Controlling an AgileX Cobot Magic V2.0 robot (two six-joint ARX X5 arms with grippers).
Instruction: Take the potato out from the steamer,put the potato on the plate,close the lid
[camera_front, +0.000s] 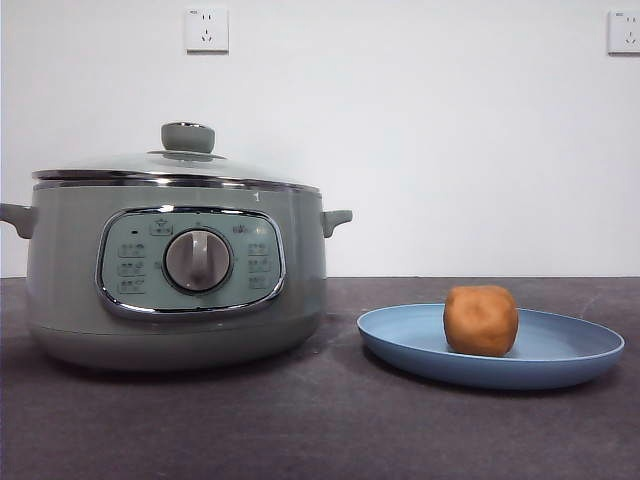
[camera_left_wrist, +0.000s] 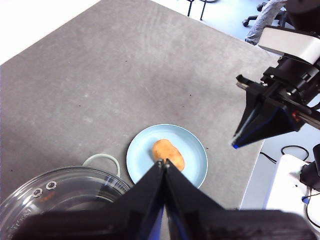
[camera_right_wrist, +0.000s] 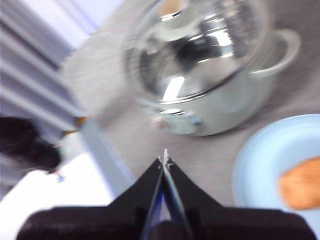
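The sage-green steamer (camera_front: 175, 270) stands at the left of the front view with the glass lid (camera_front: 165, 165) seated on it, green knob (camera_front: 188, 137) on top. The orange-brown potato (camera_front: 481, 320) rests on the light-blue plate (camera_front: 560, 365) to the steamer's right. In the left wrist view my left gripper (camera_left_wrist: 164, 162) is shut and empty, high above the plate (camera_left_wrist: 192, 155), the potato (camera_left_wrist: 168, 153) and the lid (camera_left_wrist: 60, 200). My right gripper (camera_right_wrist: 164, 156) is shut and empty, near the table's edge, past the plate on the side away from the steamer (camera_right_wrist: 210, 75); the potato (camera_right_wrist: 300, 185) shows at the edge.
The right arm's gripper (camera_left_wrist: 262, 117) also shows in the left wrist view, hanging past the plate near the table's edge. Dark grey table (camera_front: 320, 430) runs to a white wall with two sockets (camera_front: 206, 29). No arm shows in the front view.
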